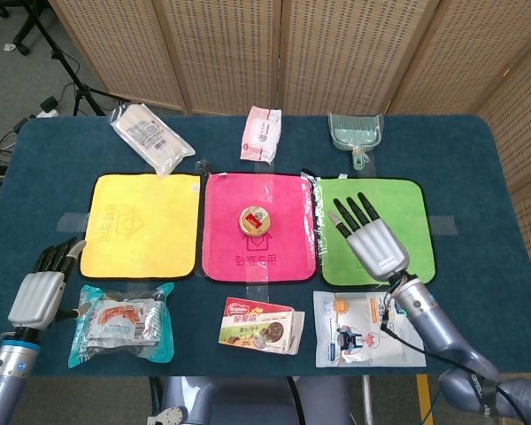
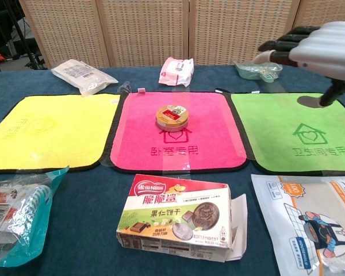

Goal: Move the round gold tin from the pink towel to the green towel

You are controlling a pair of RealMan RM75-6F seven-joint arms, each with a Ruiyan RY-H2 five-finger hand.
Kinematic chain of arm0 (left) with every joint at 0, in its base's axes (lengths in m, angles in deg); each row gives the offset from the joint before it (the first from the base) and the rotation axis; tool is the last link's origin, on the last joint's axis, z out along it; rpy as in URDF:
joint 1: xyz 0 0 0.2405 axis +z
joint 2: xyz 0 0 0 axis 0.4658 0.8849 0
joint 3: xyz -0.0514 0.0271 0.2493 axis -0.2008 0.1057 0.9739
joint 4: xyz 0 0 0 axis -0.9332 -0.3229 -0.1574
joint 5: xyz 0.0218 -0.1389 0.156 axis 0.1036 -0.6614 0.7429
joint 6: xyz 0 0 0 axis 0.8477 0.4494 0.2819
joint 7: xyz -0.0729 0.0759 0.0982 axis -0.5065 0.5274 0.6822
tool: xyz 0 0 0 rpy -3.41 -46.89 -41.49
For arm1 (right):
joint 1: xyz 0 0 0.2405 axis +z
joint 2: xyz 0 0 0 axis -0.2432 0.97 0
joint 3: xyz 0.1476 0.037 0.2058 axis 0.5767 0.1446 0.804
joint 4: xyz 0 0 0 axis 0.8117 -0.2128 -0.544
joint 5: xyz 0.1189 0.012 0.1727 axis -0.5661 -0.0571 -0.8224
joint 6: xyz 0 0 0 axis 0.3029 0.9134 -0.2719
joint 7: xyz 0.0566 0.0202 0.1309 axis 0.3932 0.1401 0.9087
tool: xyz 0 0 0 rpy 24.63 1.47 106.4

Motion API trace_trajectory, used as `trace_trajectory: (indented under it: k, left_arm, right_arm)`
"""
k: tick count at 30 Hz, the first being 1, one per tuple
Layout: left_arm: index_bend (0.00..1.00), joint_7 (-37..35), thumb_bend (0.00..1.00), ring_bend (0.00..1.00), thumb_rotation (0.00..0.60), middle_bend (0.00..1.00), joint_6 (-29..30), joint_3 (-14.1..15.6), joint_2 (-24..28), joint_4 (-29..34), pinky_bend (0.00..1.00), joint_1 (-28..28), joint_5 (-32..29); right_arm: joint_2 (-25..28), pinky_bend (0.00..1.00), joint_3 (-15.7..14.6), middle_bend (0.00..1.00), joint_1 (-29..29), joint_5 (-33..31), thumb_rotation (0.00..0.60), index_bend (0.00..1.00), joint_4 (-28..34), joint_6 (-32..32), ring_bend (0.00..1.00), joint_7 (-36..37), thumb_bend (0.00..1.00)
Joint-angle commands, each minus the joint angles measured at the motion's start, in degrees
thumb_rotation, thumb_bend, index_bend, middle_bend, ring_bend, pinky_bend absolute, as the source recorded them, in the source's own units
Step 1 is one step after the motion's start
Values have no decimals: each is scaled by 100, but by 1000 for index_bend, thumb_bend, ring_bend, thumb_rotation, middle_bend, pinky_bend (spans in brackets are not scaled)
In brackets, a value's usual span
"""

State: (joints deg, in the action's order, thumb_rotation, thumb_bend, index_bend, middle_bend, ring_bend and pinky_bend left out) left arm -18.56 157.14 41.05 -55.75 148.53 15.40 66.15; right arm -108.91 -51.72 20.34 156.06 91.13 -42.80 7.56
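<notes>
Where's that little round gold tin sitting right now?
In the head view the round gold tin sits near the middle of the pink towel, between the yellow towel and the green towel.

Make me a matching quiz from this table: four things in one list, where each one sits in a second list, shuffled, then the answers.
Things:
1. round gold tin
2. right hand
3. green dustpan
4. biscuit box

Places:
A. far edge of the table, beyond the green towel
B. near edge, in front of the pink towel
C. raised over the green towel, fingers spread
D. middle of the pink towel

Pairs: 1-D, 2-C, 3-A, 4-B
</notes>
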Motion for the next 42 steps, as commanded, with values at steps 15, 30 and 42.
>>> trace_trajectory:
  k: [15, 30, 42]
  left_arm:
    - [35, -278, 155, 0, 600, 0, -199, -52, -10, -188, 0, -88, -139]
    - [35, -366, 155, 0, 600, 0, -436, -70, -66, -355, 0, -188, -309]
    - [35, -273, 155, 0, 600, 0, -543, -48, -157, -415, 0, -253, -395]
  right_arm:
    - [-1325, 0, 155, 0, 1752, -1594, 600, 61, -664, 911, 0, -1756, 620]
    - [-2333, 0, -40, 0, 2553, -2165, 600, 83, -1958, 1179, 0, -1543, 646]
    - [-2805, 0, -207, 0, 2912, -2325, 600, 83, -2385, 1095, 0, -1174, 646]
